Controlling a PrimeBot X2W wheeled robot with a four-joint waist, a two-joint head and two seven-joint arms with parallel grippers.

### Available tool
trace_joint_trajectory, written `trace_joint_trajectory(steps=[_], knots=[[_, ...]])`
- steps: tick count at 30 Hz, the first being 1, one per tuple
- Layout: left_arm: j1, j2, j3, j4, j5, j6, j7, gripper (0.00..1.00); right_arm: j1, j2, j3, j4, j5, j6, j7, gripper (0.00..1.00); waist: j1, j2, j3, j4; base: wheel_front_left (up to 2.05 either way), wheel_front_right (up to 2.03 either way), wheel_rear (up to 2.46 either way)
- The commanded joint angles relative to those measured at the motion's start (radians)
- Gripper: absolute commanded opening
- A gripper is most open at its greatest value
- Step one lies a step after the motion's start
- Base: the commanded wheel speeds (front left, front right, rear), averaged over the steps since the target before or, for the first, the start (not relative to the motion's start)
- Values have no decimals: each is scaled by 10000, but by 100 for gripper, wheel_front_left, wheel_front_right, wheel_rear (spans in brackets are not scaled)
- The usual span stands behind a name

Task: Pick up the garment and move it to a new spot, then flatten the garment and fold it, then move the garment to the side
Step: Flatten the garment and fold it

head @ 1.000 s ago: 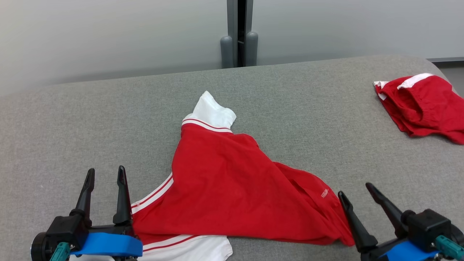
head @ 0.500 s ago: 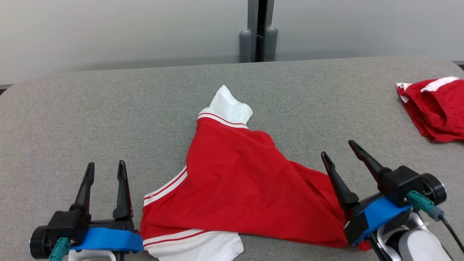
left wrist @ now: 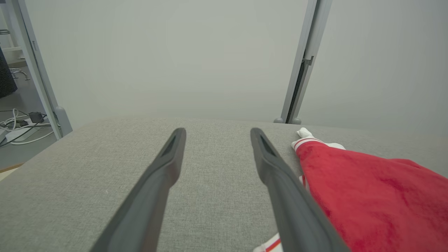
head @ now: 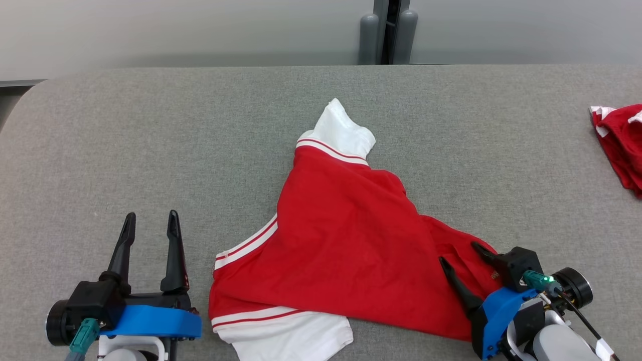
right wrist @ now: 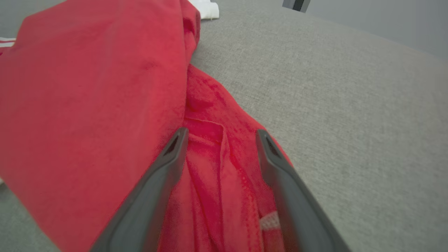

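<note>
At the lower left of the frame the left gripper (head: 152, 215) hangs well above the grey table (head: 150, 125), just beside the striped edge of the garment (head: 341, 240). I think it waits there so it can take that side when it is time to pull. Its two fingers are spread wide, with nothing between them but bare table. In the middle of the frame the red garment lies bunched up and not flat. One white sleeve points to the top and another lies at the bottom edge. At the lower right the right gripper (head: 458, 252) points down at the crumpled end of the garment, likely to get hold of it there. Its fingers are spread wide too, with a red fold lying between them, not pinched. I cannot tell if the tips press on the cloth. Another red cloth (head: 622, 140) lies well apart at the far right edge.
</note>
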Motion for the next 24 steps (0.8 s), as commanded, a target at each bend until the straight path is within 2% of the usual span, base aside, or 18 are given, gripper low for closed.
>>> trace_joint_trajectory(steps=[1, 4, 5, 6, 7, 8, 9, 16, 24], knots=[[-110, 33, 10, 0, -5, 23, -28, 100, -221, -40, 103, 300, 83, -8, -53, 100, -1, 0, 77, 67, 0, 0, 0], [-173, 33, -22, 5, -32, 25, -28, 100, -393, -106, 318, 815, 99, -8, 69, 100, -1, 0, 147, 138, 0, 0, 0], [-189, 35, -34, 7, -40, 26, -27, 100, -433, -116, 408, 956, 122, -8, 83, 90, -1, 0, 164, 160, 0, 0, 0], [-204, 33, -46, 12, -47, 35, -28, 100, -457, -87, 514, 1052, 211, -8, 53, 61, -1, 0, 174, 177, 0, 0, 0], [-219, 33, -51, 12, -53, 46, -28, 100, -499, -67, 597, 1132, 267, -6, 31, 40, -1, 0, 180, 188, 0, 0, 0], [-231, 33, -55, 13, -57, 46, -27, 100, -530, -72, 674, 1177, 319, -6, -42, 3, -1, 0, 183, 196, 0, 0, 0], [-226, 33, -46, 16, -50, 45, -28, 100, -565, -76, 705, 1214, 377, -6, -117, 0, -1, 0, 176, 190, 0, 0, 0], [-87, 33, 24, 42, -67, 117, -28, 100, -424, -3, 294, 782, 247, -8, -1117, 0, -1, 0, 47, 105, 0, 0, 0], [17, 33, 14, -18, -16, 96, -27, 100, -274, 232, -119, -860, 497, -8, -1528, 0, -1, 0, -59, -127, 0, 0, 0]])
